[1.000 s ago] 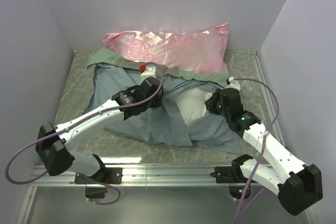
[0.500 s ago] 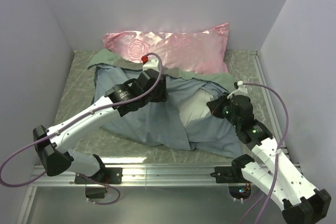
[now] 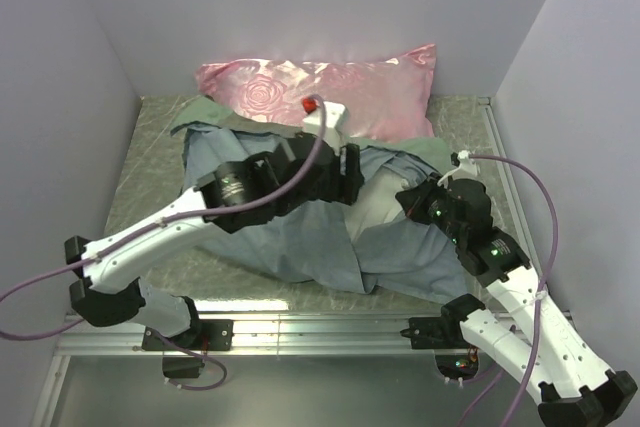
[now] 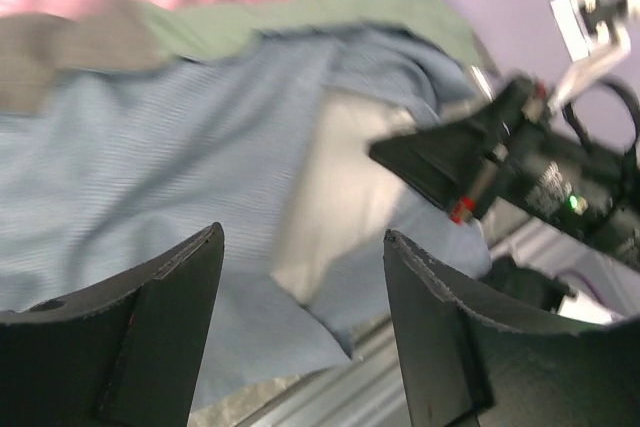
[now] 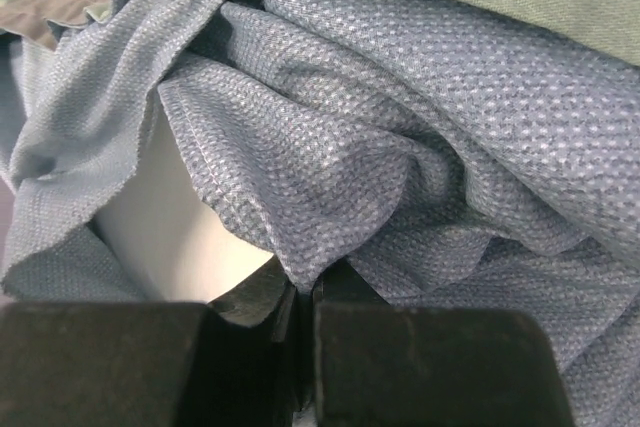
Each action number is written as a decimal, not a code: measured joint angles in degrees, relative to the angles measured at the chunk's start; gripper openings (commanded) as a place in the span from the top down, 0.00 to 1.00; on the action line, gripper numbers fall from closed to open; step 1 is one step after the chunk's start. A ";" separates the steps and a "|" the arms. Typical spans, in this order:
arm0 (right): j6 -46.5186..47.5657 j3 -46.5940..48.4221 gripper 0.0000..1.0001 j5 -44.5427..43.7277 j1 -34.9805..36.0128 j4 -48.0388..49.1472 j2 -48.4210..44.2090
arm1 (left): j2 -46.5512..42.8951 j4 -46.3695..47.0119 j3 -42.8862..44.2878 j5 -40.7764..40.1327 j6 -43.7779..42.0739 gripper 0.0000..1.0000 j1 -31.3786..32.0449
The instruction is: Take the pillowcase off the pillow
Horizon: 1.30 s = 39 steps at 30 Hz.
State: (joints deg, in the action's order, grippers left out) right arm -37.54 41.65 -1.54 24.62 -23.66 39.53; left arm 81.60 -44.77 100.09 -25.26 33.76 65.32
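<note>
The pillowcase (image 3: 290, 237) is lying rumpled across the middle of the worktop (image 3: 145, 167), showing mostly its plain grey-blue inside, with its folds bunching up toward the right. Its green outside is showing only as a band along the far edge. The pillow (image 3: 374, 205) is lying inside it, plump and off-white. It is peeking out through the opening right of centre as a narrow bare patch, with grey-blue cloth wrapping it on both sides and covering the rest.
</note>
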 measured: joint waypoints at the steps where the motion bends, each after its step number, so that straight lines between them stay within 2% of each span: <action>1: -0.02 0.15 1.00 0.13 0.02 -0.02 0.00 | 0.79 0.35 -0.22 0.59 -0.02 0.28 0.72; 8: 0.15 0.37 1.00 0.55 0.55 -0.37 -0.61 | 6.91 7.89 -9.25 8.15 0.11 0.17 1.49; 13: 0.39 0.44 1.00 0.55 0.63 -1.46 -1.51 | 12.68 10.64 -9.49 9.51 0.87 0.11 0.13; 19: 1.01 0.55 1.00 0.52 0.63 -2.56 -1.97 | 14.97 11.98 -9.55 9.55 2.86 0.05 -2.01; 24: 1.62 1.53 1.00 0.22 0.63 -3.98 -1.92 | 16.35 13.55 -9.55 9.81 3.15 0.05 -2.01; 27: 1.88 1.53 1.00 -0.48 0.63 -4.66 -1.64 | 17.59 14.14 -9.44 9.90 3.50 0.23 -2.01; 28: 1.95 1.53 1.00 -0.72 0.63 -4.90 -1.42 | 18.23 14.27 -9.42 9.86 3.65 0.37 -2.03; 30: 2.10 1.53 1.00 -1.25 0.61 -5.18 -0.92 | 19.50 14.43 -9.42 9.73 3.93 0.58 -2.32; 31: 2.12 1.51 1.00 -1.53 0.59 -5.20 -0.61 | 20.09 14.53 -9.42 9.68 3.98 0.80 -2.54; 32: 2.12 1.49 1.00 -1.81 0.57 -5.20 -0.24 | 20.76 14.88 -9.42 9.77 4.55 0.87 -2.89; 33: 2.10 1.40 1.00 -1.99 0.57 -5.18 0.11 | 21.18 15.19 -9.42 9.92 4.81 1.00 -3.17; 34: 2.10 1.36 1.00 -2.08 0.57 -5.18 0.37 | 21.46 15.65 -9.44 10.23 5.18 1.00 -3.43; 36: 2.08 1.29 0.89 -2.32 0.57 -5.03 1.05 | 21.64 16.24 -9.66 10.51 5.40 1.00 -3.82; 37: 2.08 1.29 0.82 -2.45 0.55 -4.74 1.33 | 21.62 16.46 -9.81 10.49 5.92 1.00 -4.02; 38: 1.97 1.29 0.64 -2.54 0.55 -4.59 1.53 | 21.53 16.87 -10.10 10.45 6.21 1.00 -4.22; 39: 1.70 1.29 0.57 -2.56 0.52 -4.31 1.68 | 21.35 17.22 -10.58 10.27 6.40 1.00 -4.48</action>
State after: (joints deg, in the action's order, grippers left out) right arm -35.83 42.94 -4.10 25.15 -27.97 41.21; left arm 102.96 -27.55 89.52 -14.98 40.16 60.84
